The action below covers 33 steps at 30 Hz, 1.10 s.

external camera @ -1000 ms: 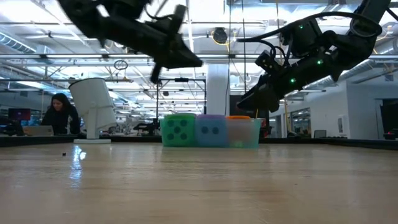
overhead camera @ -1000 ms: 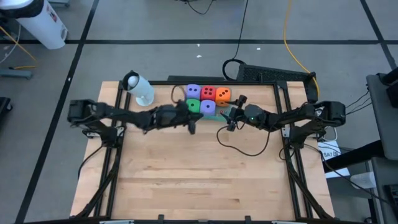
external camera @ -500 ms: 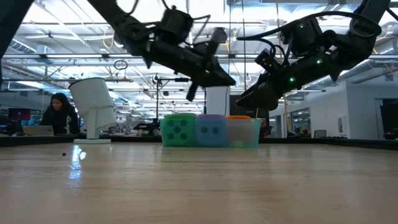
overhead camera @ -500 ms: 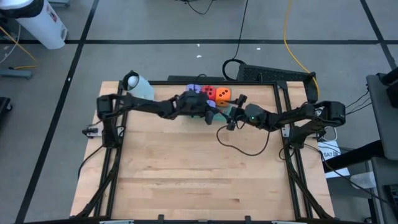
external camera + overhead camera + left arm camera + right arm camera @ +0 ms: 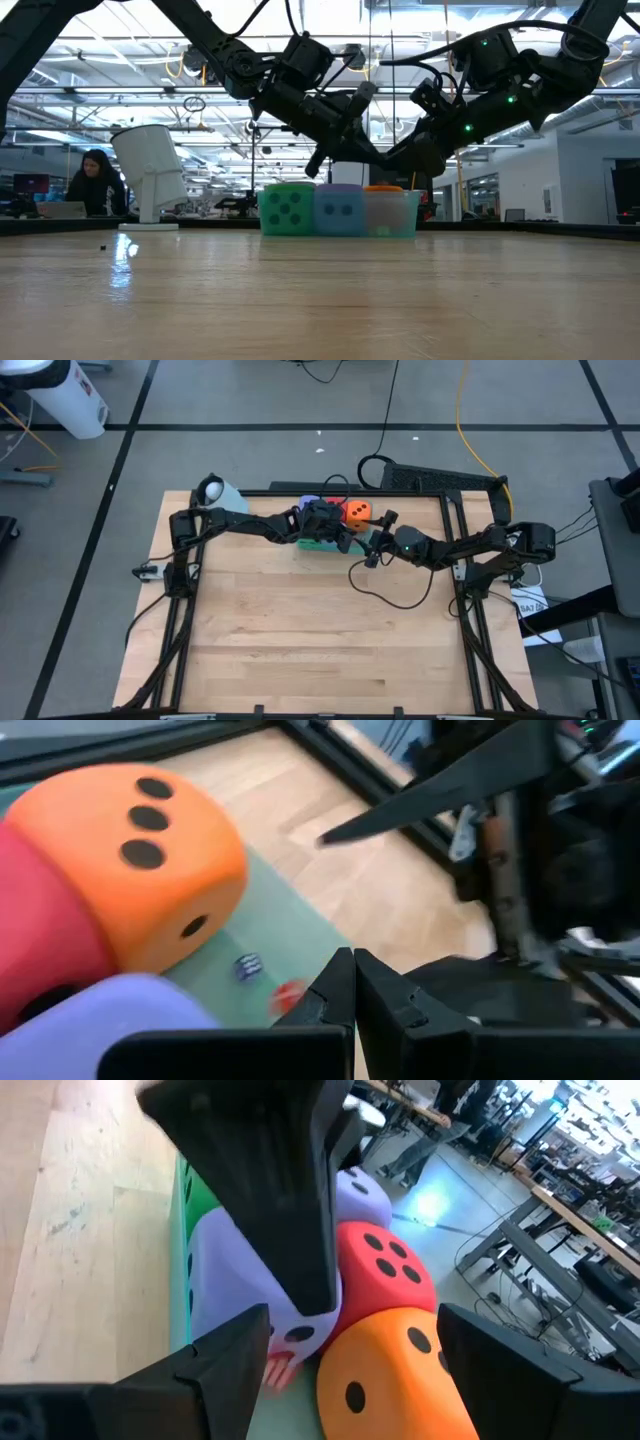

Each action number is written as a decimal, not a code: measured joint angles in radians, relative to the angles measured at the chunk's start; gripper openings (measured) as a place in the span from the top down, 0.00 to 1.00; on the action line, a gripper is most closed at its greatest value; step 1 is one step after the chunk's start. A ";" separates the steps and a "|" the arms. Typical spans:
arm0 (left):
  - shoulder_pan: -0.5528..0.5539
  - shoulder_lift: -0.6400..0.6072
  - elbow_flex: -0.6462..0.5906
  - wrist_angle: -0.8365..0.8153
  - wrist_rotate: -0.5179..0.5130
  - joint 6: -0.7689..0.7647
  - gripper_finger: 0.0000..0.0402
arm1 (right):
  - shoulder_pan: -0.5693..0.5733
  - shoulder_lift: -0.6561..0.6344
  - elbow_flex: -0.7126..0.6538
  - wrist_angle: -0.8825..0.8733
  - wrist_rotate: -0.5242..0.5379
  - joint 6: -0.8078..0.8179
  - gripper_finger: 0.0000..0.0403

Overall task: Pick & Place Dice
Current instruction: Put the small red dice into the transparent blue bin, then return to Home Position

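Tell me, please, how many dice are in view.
5 big ones and at least one small one, all in the tray. The big ones: green die and purple die in the near row; second purple die, red die and orange die behind.

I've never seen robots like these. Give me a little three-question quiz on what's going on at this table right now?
1. True or false: the left gripper has its fingers shut together with nothing between them.
2. Which arm reaches over the tray of dice? A) left B) right C) neither
3. Fill in: the die beside the red die and nearest the right gripper is ____ in colour.

Key
1. True; the left wrist view shows the closed fingertips above the tray floor.
2. A; in the high view it covers the dice.
3. Orange: the orange die.
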 joint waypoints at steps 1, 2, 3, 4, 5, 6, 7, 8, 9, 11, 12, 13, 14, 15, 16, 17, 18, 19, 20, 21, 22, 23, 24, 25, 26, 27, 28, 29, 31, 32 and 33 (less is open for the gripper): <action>0.003 0.000 0.000 -0.010 -0.005 0.000 0.99 | 0.000 0.000 0.000 0.007 -0.001 0.000 0.31; 0.008 0.000 0.000 -0.014 -0.005 0.000 0.99 | 0.000 0.000 0.000 0.016 -0.002 0.000 0.31; 0.011 0.000 0.000 -0.017 -0.004 0.000 0.99 | 0.001 0.000 0.000 0.020 -0.002 -0.003 0.31; 0.013 0.000 0.000 -0.021 0.001 0.000 0.99 | 0.001 0.000 0.000 0.021 -0.008 -0.005 0.31; 0.016 0.000 0.000 -0.021 0.001 0.000 0.99 | 0.001 0.000 0.000 0.021 -0.022 -0.006 0.31; 0.017 0.000 0.000 -0.021 0.001 0.000 0.99 | 0.001 0.000 0.000 0.023 -0.027 -0.006 0.31; 0.018 0.000 0.000 -0.024 0.002 0.003 0.99 | 0.001 0.000 0.000 0.025 -0.026 -0.006 0.31; 0.018 0.000 0.000 -0.025 0.003 0.014 0.99 | 0.001 0.000 0.000 0.026 -0.026 -0.001 0.31; 0.018 -0.003 0.000 -0.026 0.008 0.032 0.99 | 0.001 0.000 0.000 0.025 -0.027 0.007 0.31; 0.015 -0.021 -0.001 -0.033 0.027 0.070 0.99 | 0.001 0.000 0.000 0.018 -0.025 0.020 0.31; 0.015 -0.039 -0.001 -0.037 0.038 0.086 0.99 | 0.001 0.000 0.000 0.016 -0.022 0.023 0.31; 0.013 -0.060 -0.001 -0.052 0.049 0.102 0.99 | 0.001 -0.003 0.000 0.011 -0.019 0.023 0.31; 0.011 -0.085 -0.001 -0.067 0.059 0.120 0.99 | 0.001 -0.009 0.000 0.002 -0.009 0.027 0.31; 0.008 -0.119 -0.002 -0.096 0.062 0.143 0.99 | 0.002 -0.016 0.000 -0.004 0.006 0.039 0.31; 0.005 -0.154 -0.011 -0.124 0.063 0.171 1.00 | 0.001 -0.027 0.000 -0.013 0.008 0.055 0.31; -0.002 -0.194 -0.022 -0.149 0.051 0.201 1.00 | 0.001 -0.039 0.000 -0.027 0.008 0.071 0.31; -0.012 -0.242 -0.039 -0.171 0.027 0.230 1.00 | 0.001 -0.055 0.000 -0.043 0.003 0.088 0.31; -0.025 -0.291 -0.059 -0.194 -0.009 0.258 1.00 | 0.001 -0.074 0.000 -0.062 0.000 0.101 0.31; -0.038 -0.343 -0.084 -0.208 -0.049 0.282 1.00 | 0.001 -0.093 0.000 -0.077 0.000 0.114 0.31; -0.052 -0.395 -0.116 -0.213 -0.090 0.301 1.00 | 0.001 -0.115 0.000 -0.089 -0.001 0.125 0.31; -0.065 -0.445 -0.148 -0.213 -0.124 0.313 1.00 | 0.001 -0.136 0.001 -0.111 -0.001 0.134 0.31; -0.076 -0.497 -0.184 -0.214 -0.150 0.319 1.00 | 0.001 -0.157 0.001 -0.132 -0.004 0.147 0.31; -0.086 -0.547 -0.221 -0.217 -0.173 0.325 1.00 | 0.001 -0.177 0.001 -0.152 -0.019 0.157 0.31; -0.096 -0.592 -0.256 -0.218 -0.192 0.327 1.00 | 0.001 -0.199 0.001 -0.176 -0.044 0.167 0.31; -0.107 -0.639 -0.293 -0.215 -0.211 0.327 1.00 | 0.001 -0.217 0.001 -0.192 -0.071 0.175 0.31; -0.117 -0.683 -0.333 -0.219 -0.226 0.327 1.00 | 0.001 -0.235 0.001 -0.205 -0.102 0.177 0.31; -0.128 -0.725 -0.371 -0.220 -0.238 0.326 1.00 | 0.001 -0.251 0.001 -0.220 -0.136 0.176 0.31; -0.139 -0.764 -0.407 -0.218 -0.247 0.324 1.00 | 0.001 -0.265 0.001 -0.229 -0.170 0.177 0.31; -0.160 -0.839 -0.482 -0.218 -0.259 0.318 1.00 | 0.001 -0.287 0.001 -0.247 -0.231 0.179 0.31; -0.170 -0.872 -0.514 -0.218 -0.259 0.318 1.00 | 0.001 -0.299 0.001 -0.259 -0.262 0.186 0.31; -0.181 -0.904 -0.545 -0.219 -0.260 0.321 1.00 | 0.001 -0.309 0.001 -0.267 -0.294 0.195 0.31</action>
